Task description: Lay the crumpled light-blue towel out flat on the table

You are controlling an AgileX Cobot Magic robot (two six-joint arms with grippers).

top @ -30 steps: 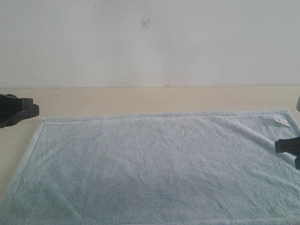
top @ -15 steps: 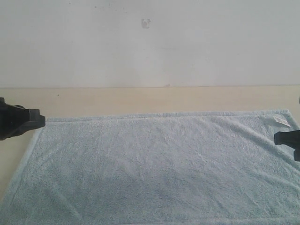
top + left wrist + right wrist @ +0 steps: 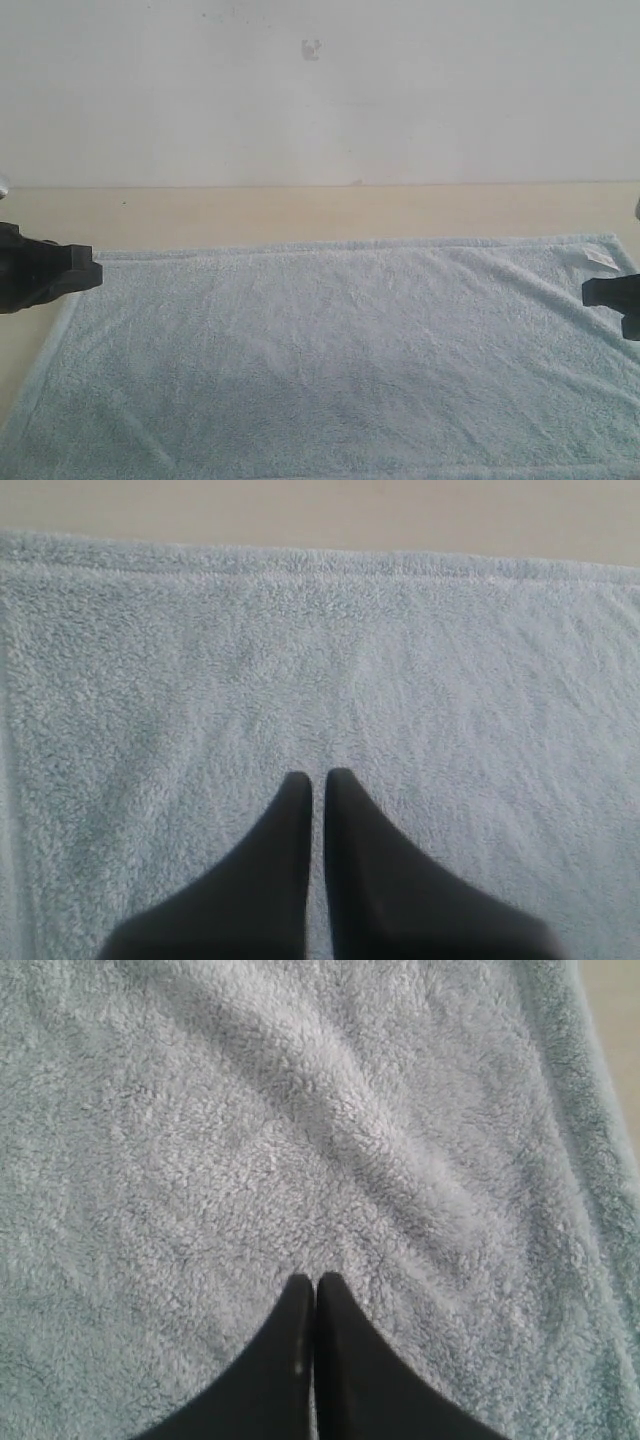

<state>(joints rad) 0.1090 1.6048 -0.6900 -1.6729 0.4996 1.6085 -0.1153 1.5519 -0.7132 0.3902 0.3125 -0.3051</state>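
The pale light-blue towel [image 3: 340,360] lies spread out flat on the beige table [image 3: 300,212], its small white label [image 3: 600,258] near the far right corner. My left gripper [image 3: 92,272] hangs over the towel's left edge, black fingers nearly together with only a thin slit between them and nothing held; the left wrist view shows its tips [image 3: 318,778] above the towel [image 3: 300,660]. My right gripper [image 3: 590,292] hovers over the towel's right side, shut and empty. In the right wrist view its tips [image 3: 315,1280] sit above slightly rippled pile [image 3: 300,1130].
An off-white wall [image 3: 320,90] rises behind the table's far edge. A strip of bare table shows beyond the towel and at its left [image 3: 25,330]. The towel's near edge reaches the bottom of the exterior view.
My left gripper has moved right and slightly down toward the towel's left edge. My right gripper has risen a little and drifted slightly left. The towel has not moved.
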